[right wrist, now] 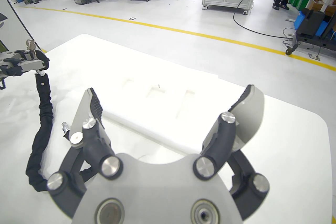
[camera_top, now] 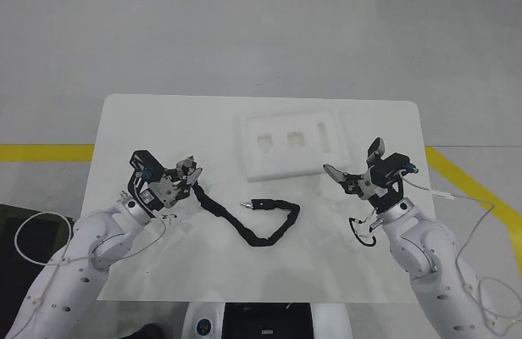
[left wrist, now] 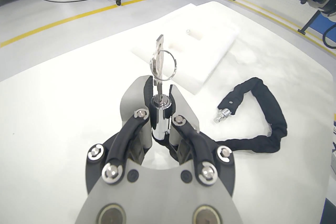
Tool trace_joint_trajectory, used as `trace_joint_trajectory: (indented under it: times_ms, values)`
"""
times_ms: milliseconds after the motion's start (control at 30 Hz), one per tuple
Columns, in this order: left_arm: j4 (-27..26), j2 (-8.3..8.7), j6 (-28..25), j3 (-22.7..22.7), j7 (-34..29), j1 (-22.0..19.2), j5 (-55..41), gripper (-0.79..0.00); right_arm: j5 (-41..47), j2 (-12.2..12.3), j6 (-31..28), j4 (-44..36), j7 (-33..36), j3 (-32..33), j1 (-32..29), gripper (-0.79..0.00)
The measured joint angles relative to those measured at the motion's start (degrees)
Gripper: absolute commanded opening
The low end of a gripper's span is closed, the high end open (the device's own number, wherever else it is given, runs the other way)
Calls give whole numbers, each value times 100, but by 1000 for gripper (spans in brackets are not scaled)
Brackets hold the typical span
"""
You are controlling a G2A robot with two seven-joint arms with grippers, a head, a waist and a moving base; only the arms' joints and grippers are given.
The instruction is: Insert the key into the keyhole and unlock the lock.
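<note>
In the top view, the left gripper (camera_top: 183, 175), at left centre, is clenched on one end of a black fabric-sleeved chain (camera_top: 261, 233), which is laid in a curve across the white table (camera_top: 159, 254). The right gripper (camera_top: 352, 174), at right, is spread wide, released. A white foam tray (camera_top: 291, 169) with three recesses is seen above centre.

In the left wrist view, a chrome lock cylinder (left wrist: 160, 120) is gripped upright at centre, with a silver key (left wrist: 158, 62) seated in its keyhole. The chain's metal pin end (left wrist: 223, 114) is seen free, right of centre.

In the right wrist view, the right gripper's jaws are parted widely in the lower frame. The left gripper is partly cut off at the left edge.
</note>
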Motion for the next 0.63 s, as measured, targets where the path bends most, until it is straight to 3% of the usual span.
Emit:
trace_joint_trajectory:
  times_ms: [633]
  values:
    - [-24, -29, 32, -11, -25, 5, 53, -785, 0, 0, 0, 0, 0, 0, 0, 0]
